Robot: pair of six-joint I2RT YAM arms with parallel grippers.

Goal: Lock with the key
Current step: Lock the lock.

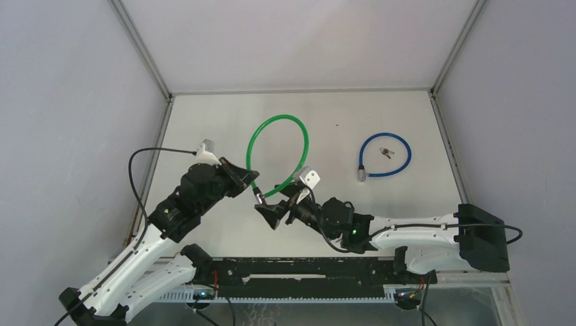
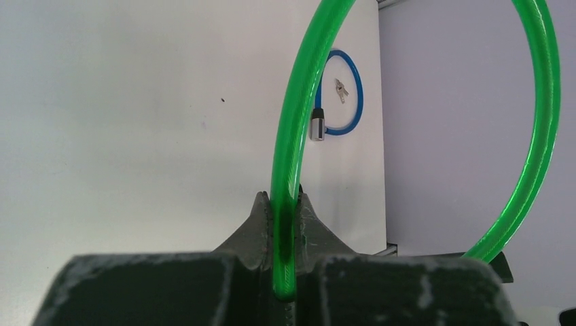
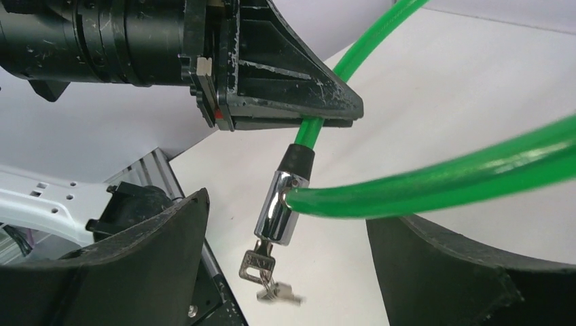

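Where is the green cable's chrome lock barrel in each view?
Top external: lock barrel low centre, at the near end of the green cable.
Left wrist: not in it.
Right wrist: centre, hanging just below the left fingers, keys dangling from it.
Shared landmark: the green cable loop, seen in all three views.

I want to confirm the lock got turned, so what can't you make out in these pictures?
Whether the key is turned: right wrist view, too small; spare keys below it are blurred.
Lock barrel: top view, too small beside the right hand.
Ends of the green cable: left wrist view, hidden by the left hand.
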